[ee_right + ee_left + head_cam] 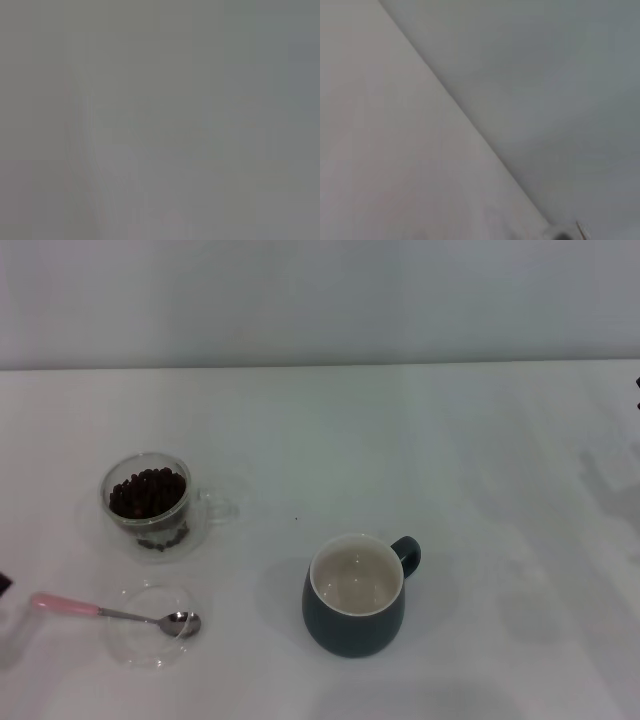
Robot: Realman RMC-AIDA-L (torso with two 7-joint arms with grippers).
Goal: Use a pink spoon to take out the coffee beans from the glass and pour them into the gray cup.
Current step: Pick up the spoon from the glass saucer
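The white table (480, 440) fills the head view, with all the task's things lying on its near half. Largest is the gray cup (355, 625), upright near the middle, its cream inside empty and its loop handle turned toward the far right. Well to its left stands the glass (150, 502), upright and heaped with coffee beans (147, 492), its clear handle pointing toward the cup. Nearer the robot than the glass, the pink spoon (110, 612) lies with its metal bowl resting on a flat clear dish (150, 642) and its pink handle pointing left, out over the table. Neither gripper shows clearly: only dark slivers at the left and right edges of the head view, so whether either is open or closed cannot be told. The step in hand looks to be picking up the spoon; the left arm is nearer, and it would do best to pinch the pink handle near its free end, clear of the dish, lifting level.
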